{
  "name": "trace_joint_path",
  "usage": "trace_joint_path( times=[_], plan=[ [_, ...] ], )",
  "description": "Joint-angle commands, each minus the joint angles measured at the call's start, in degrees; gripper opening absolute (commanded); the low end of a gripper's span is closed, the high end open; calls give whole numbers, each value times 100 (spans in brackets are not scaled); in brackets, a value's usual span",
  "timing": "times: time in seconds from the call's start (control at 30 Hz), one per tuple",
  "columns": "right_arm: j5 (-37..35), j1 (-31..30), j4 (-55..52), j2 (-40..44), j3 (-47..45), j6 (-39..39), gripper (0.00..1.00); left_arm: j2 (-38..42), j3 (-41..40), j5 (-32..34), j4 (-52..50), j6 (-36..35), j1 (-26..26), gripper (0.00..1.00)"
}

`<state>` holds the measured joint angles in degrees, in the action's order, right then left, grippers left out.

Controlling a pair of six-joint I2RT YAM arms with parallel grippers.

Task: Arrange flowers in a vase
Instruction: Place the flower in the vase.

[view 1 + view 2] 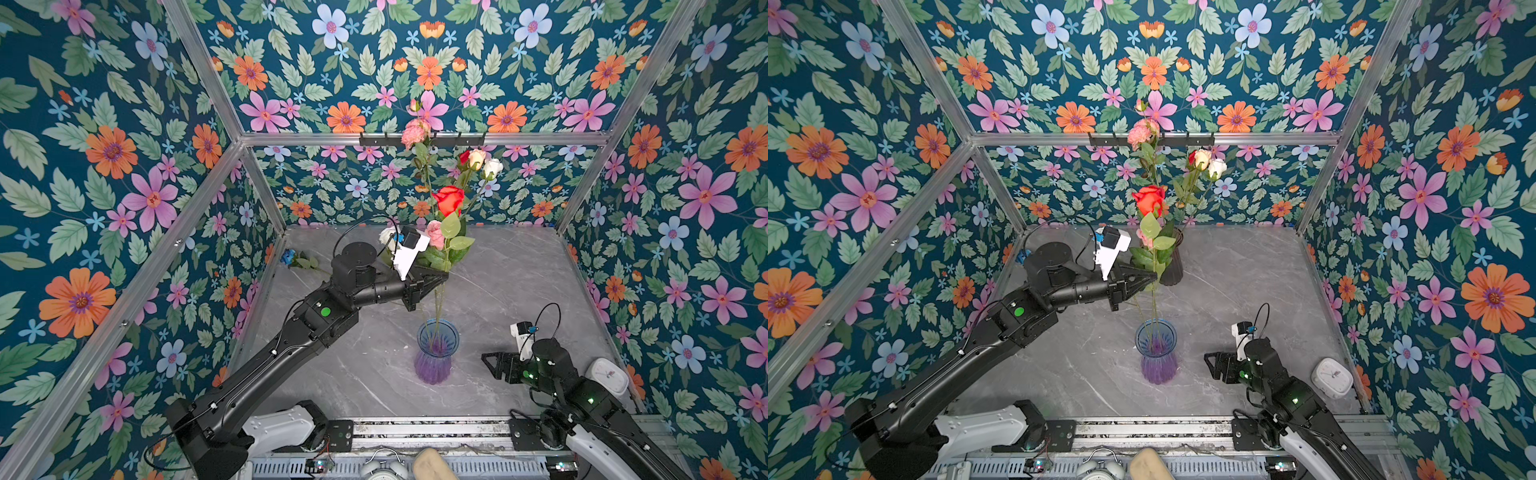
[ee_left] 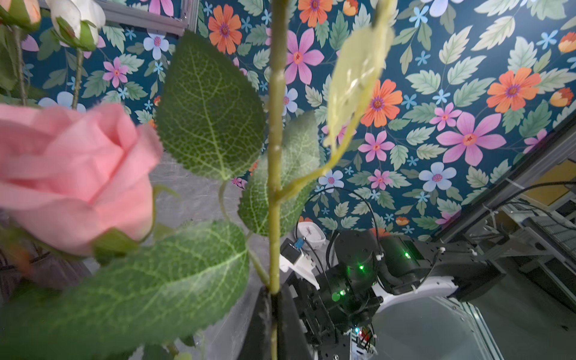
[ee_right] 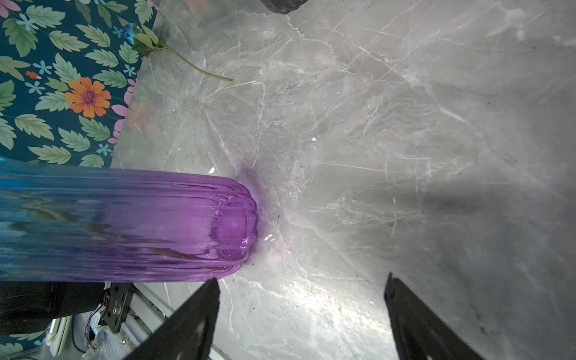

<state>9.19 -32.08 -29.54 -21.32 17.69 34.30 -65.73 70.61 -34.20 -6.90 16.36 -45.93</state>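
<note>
Pinching the red artificial rose by its green stem, the clenched left claw holds it upright, its stem reaching into the blue-to-purple ribbed glass vase, probably to steer it down. Beside the vase, the right claw gapes, released.

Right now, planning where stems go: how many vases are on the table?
2: a blue-purple glass vase front centre; a dark vase behind it, partly hidden by leaves.

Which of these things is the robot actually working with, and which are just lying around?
In use: red rose held by left fingers; blue-purple vase; bunch in the dark pot; blue rose on the table.
Lying about: white clock; alarm clock.
</note>
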Motion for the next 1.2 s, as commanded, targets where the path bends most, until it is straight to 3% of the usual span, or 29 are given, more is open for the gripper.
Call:
trace_joint_path(
  times=[0.0,0.07,0.13,0.27,0.5,0.8,0.9,0.97,1.07,1.17],
  plan=[
    [-31,-6,54,-31,10,17,85,131,-210,-238,98,-183,-14,0],
    [-20,-9,67,-69,7,21,85,273,-363,-192,159,-177,-12,28],
    [-14,-6,80,-108,22,17,85,433,-481,-2,163,-186,-12,50],
    [-14,-7,89,-152,18,15,85,677,-551,213,75,-236,-15,67],
    [-31,-8,98,-200,32,22,84,1029,-542,622,-475,-417,-11,67],
    [6,-7,175,-372,50,6,84,1566,-62,3121,-1940,-447,-11,78],
    [21,-9,190,-435,66,4,84,1636,-115,4290,-2297,-142,10,86],
    [22,-8,194,-450,62,4,84,1639,-196,5058,-2559,66,92,86],
    [34,-7,186,-433,54,3,84,1797,-466,5708,-2740,426,628,84],
    [44,-4,178,-386,52,3,84,1907,-847,4926,-2578,478,1974,77]
  ],
)
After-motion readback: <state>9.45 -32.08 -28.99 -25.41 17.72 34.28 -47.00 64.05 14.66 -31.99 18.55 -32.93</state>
